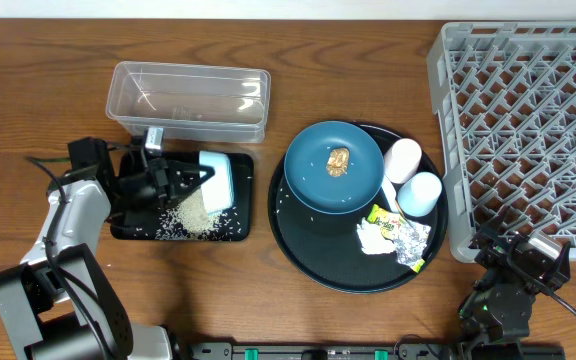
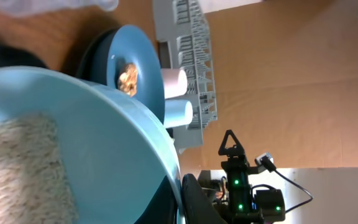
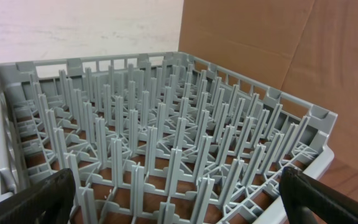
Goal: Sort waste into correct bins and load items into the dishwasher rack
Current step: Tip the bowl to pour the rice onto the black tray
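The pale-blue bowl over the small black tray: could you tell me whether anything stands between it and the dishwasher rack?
Yes. The round black tray lies between the pale-blue bowl and the dishwasher rack, carrying the dark-blue plate, white cup and light-blue cup. It would probably need lifting over them.

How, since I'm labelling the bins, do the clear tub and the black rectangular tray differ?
The clear tub is transparent and deep-walled; the black tray is opaque and shallow. The clear tub looks empty; the black tray holds loose rice. Both are rectangular and similar in footprint.
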### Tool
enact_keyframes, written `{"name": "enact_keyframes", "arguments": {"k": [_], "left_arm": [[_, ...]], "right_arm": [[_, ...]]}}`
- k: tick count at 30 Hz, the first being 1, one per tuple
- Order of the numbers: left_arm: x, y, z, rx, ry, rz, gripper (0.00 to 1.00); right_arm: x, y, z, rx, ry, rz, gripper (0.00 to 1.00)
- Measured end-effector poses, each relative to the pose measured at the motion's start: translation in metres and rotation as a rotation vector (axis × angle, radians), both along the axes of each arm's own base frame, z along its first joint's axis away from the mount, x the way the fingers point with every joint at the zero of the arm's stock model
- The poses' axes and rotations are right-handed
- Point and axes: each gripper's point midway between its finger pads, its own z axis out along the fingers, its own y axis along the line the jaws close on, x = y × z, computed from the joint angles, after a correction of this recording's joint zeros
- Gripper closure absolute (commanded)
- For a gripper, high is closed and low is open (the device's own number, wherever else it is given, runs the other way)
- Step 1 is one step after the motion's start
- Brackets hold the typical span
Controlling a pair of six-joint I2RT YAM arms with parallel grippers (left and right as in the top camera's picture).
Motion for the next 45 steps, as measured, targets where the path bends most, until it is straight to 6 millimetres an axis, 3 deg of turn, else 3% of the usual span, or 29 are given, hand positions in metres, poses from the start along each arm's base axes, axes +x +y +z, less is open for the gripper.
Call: {"name": "enact_keyframes", "arguments": {"k": [21,45], "left_arm": [[0.003,0.030,0.005,-0.060,0.059,0.109,0.94],[-0.001,0.032,0.005,-0.077,0.075,0.118,0.94]], "right_arm": [[0.000,0.000,0.000,0.000,0.000,0.000,0.01],[0.000,0.000,0.000,0.000,0.000,0.000,0.01]]}}
